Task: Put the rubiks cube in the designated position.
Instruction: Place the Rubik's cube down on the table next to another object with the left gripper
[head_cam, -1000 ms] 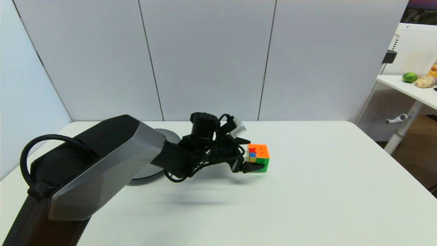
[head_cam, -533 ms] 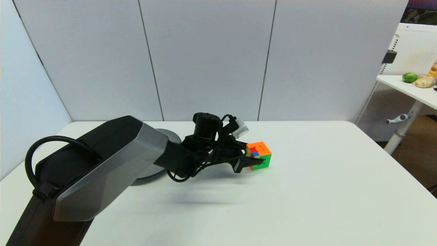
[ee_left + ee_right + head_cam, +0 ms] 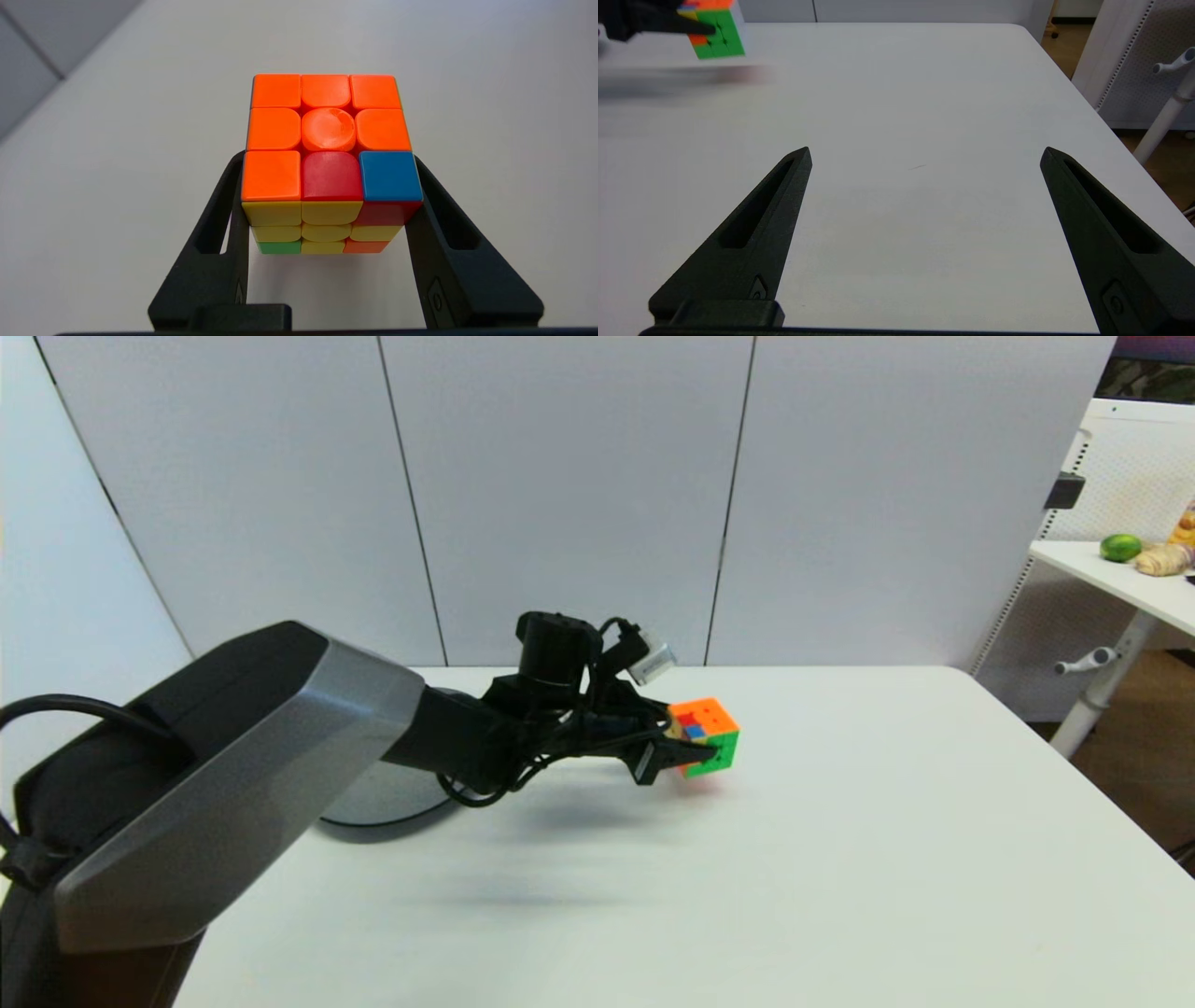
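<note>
Gripping the small scrambled orange-topped plastic rubiks cube [image 3: 706, 736] in the left gripper [image 3: 692, 747], clear above the white table [image 3: 840, 859]; right gripper [image 3: 924, 161] idling spread wide.

rubiks cube [image 3: 327, 154] glossy plastic; left claw [image 3: 327, 219] matt black.

Grey-and-black left arm [image 3: 233, 784], looped black cables [image 3: 523, 775], tapered slotted black fingers [image 3: 219, 242].

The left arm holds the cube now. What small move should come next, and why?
Probably carry the rubiks cube leftward toward the grey plate: the left gripper has its jaws clamped on the cube's sides, and the cube hangs above the table.
</note>
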